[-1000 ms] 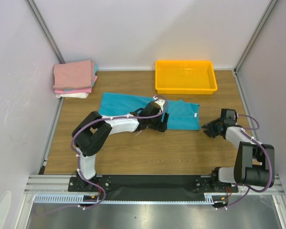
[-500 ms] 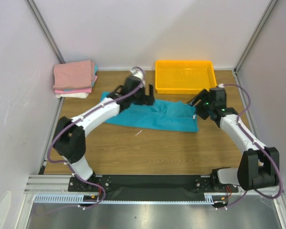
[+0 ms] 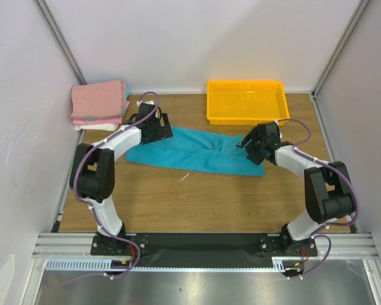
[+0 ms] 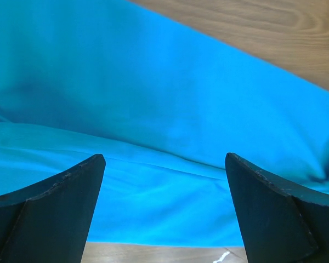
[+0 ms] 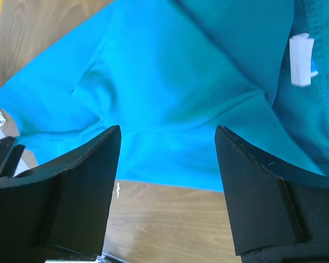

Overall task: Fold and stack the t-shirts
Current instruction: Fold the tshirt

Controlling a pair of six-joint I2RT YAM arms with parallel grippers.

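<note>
Wooden counter (image 3: 241,197), pale walls around. Left pincer (image 4: 164,159) spread wide, empty, hovering over left end of teal t-shirt (image 3: 197,151), cloth directly beneath both fingers. Right pincer (image 5: 167,129) likewise spread, empty, above shirt's right end, white neck label (image 5: 301,59) just beyond. Pink-and-white folded stack (image 3: 100,105) well left of left pincer.
</note>
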